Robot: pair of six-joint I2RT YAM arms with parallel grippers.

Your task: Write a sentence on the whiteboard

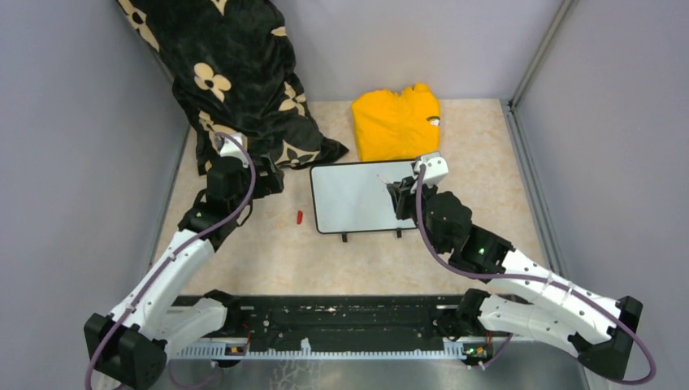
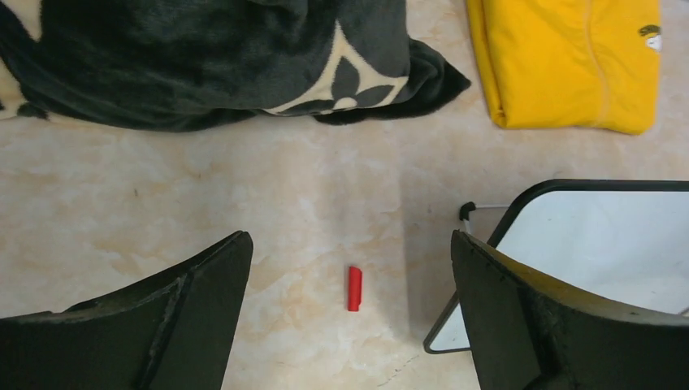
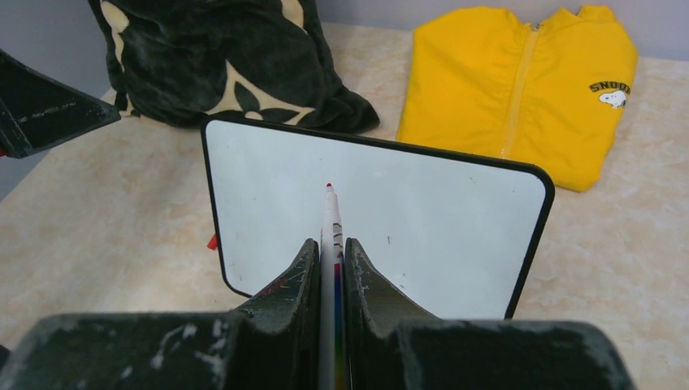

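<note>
The whiteboard point(image 1: 353, 195) stands on its little black feet mid-table, its white face blank; no sentence is in view on it. My right gripper point(image 3: 329, 244) is shut on a slim white marker point(image 3: 332, 219), whose bare red tip points at the board's middle, over the whiteboard point(image 3: 439, 219). In the top view the right gripper point(image 1: 400, 199) hangs over the board's right part. My left gripper point(image 2: 349, 240) is wide open and holds nothing. Below it, the small red cap point(image 2: 354, 288) lies on the table left of the whiteboard point(image 2: 601, 244). The cap point(image 1: 298, 217) is apart from the left gripper point(image 1: 258, 180).
A black blanket with cream flowers point(image 1: 236, 73) is piled at the back left, close to the left arm. A folded yellow garment point(image 1: 396, 122) lies just behind the board. Grey walls close in both sides and the back.
</note>
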